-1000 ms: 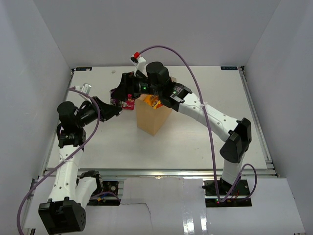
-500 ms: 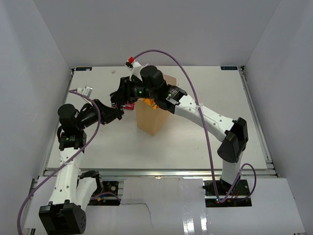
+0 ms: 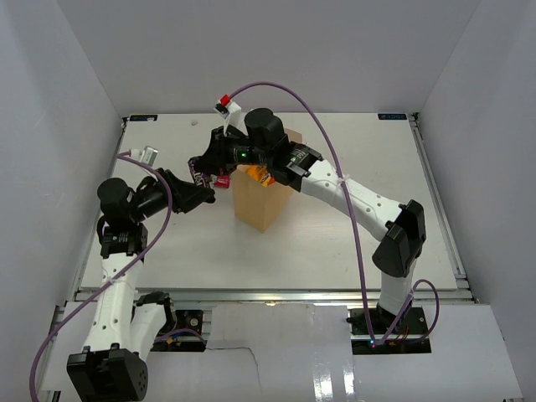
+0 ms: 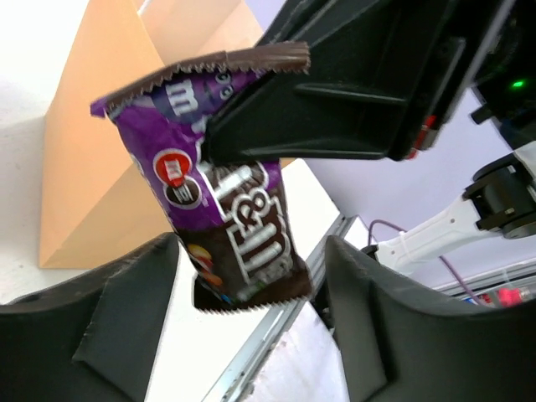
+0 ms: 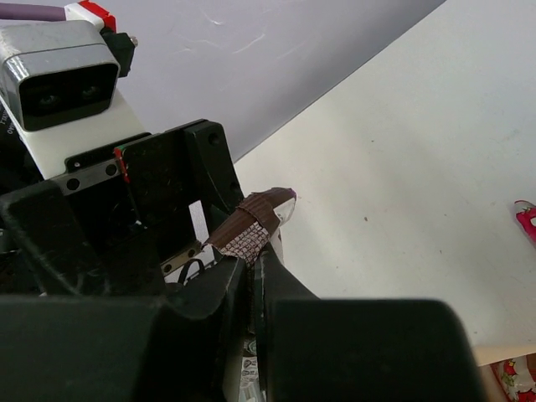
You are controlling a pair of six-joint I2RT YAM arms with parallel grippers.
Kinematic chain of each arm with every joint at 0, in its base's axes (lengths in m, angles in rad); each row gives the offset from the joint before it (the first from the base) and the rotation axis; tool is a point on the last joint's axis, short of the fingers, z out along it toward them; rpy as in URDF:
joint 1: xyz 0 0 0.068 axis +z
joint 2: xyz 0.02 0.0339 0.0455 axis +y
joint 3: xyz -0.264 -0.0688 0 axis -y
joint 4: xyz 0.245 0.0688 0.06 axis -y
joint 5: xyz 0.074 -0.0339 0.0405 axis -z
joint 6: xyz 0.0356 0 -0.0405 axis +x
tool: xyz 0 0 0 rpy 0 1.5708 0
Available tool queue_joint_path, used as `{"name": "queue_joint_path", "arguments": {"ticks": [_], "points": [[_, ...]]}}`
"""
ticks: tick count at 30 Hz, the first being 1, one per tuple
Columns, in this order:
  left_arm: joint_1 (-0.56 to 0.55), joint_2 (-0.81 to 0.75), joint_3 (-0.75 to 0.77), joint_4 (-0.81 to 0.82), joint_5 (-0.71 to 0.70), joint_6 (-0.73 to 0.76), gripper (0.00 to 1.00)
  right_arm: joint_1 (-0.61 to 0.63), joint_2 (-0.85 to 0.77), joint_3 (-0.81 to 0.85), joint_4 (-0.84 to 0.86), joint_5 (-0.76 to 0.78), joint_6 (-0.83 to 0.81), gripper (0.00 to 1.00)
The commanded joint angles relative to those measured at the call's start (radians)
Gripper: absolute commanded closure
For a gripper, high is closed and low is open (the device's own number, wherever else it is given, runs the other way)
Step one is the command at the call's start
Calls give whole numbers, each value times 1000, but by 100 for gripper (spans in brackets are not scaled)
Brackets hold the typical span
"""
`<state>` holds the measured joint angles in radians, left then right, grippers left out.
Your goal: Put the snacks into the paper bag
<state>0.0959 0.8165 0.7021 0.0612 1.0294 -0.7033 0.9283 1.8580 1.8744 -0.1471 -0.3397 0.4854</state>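
A dark purple M&M's packet (image 4: 224, 213) hangs upright in the air just left of the paper bag (image 3: 261, 203). My right gripper (image 5: 255, 266) is shut on the packet's crimped top edge (image 5: 251, 226). My left gripper (image 4: 251, 280) is open, with one finger on each side of the packet's lower end and neither touching it. In the top view the right gripper (image 3: 202, 166) holds the packet (image 3: 199, 174) just above the left gripper (image 3: 206, 197). Orange and yellow snacks (image 3: 264, 174) show inside the bag's open top.
A red packet (image 3: 222, 180) lies on the white table (image 3: 352, 243) between the grippers and the bag. Red wrappers show at the right edge of the right wrist view (image 5: 528, 222). The tan bag wall (image 4: 92, 159) stands close behind the left gripper.
The left gripper's jaws have opened off the purple packet while the right gripper reached in and shut on its top edge. The packet now hangs from the right gripper.
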Motion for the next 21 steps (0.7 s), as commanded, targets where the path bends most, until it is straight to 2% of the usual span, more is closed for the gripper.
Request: {"name": "queue_joint_path", "arguments": {"ticks": [1,4,5,6,11,14,17,21], "points": [[-2,-42,51,20,0,37,17,-34,-20,60,99,-88,-36,92],[-2,-46,82,-12,-43,73,15,-86,-37,75,157,-214,-70,92],[-2,-45,98,-29,-52,82,10,-117,-42,74,178,-246,-73,92],[-2,-43,106,-37,-72,97,10,-132,-48,77,185,-280,-82,92],[-1,-22,122,-55,-129,133,7,-233,-103,85,185,-303,-151,92],[-1,16,120,-121,-221,153,7,-261,-144,62,100,-250,-307,92],[-1,96,128,-158,-346,157,4,-267,-190,-12,61,-124,-471,92],[-1,335,213,-179,-428,142,4,-272,-244,-109,66,-33,-602,92]]}}
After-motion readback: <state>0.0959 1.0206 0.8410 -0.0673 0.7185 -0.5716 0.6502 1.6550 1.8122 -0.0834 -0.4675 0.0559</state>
